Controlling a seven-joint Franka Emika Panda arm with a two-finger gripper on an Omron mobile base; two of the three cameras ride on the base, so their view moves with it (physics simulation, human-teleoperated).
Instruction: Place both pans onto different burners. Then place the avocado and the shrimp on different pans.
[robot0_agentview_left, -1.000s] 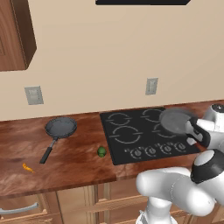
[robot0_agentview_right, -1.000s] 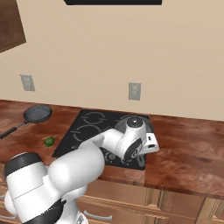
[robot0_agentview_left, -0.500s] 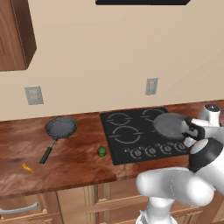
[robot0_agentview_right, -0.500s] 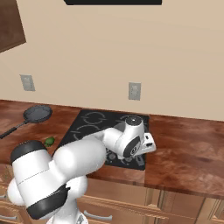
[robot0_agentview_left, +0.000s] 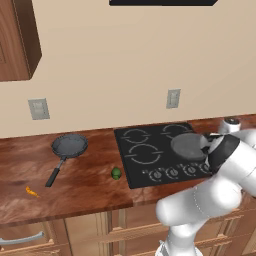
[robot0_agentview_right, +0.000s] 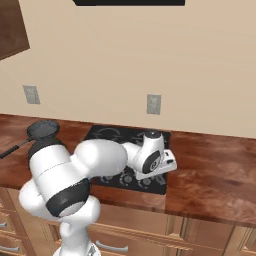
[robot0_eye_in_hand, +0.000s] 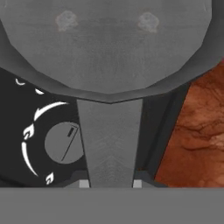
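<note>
One dark grey pan (robot0_agentview_left: 188, 146) hangs over the right front part of the black cooktop (robot0_agentview_left: 150, 167); I cannot tell whether it touches the glass. My gripper (robot0_agentview_left: 206, 145) is shut on its handle at the pan's right side. In the hand view that pan (robot0_eye_in_hand: 109, 43) spans the top and its handle (robot0_eye_in_hand: 109, 140) runs down between my fingertips (robot0_eye_in_hand: 84, 183). The other pan (robot0_agentview_left: 70, 145) lies on the wooden counter to the left, handle pointing toward the front. The green avocado (robot0_agentview_left: 116, 173) sits by the cooktop's left front corner. The orange shrimp (robot0_agentview_left: 31, 191) lies far left near the counter edge. Burner rings (robot0_agentview_left: 144, 154) show on the left half.
Silver knobs (robot0_agentview_left: 172, 173) line the cooktop's front edge; one knob (robot0_eye_in_hand: 64, 142) lies just left of the held handle. Brown counter (robot0_eye_in_hand: 197, 127) lies right of the cooktop. Wall outlets (robot0_agentview_left: 173, 98) and an upper cabinet (robot0_agentview_left: 17, 40) stand behind. My white arm (robot0_agentview_right: 95, 160) reaches across the cooktop.
The held pan has travelled left and slightly lower, from the cooktop's right edge to over its right front area. The other pan, the avocado and the shrimp have stayed put.
</note>
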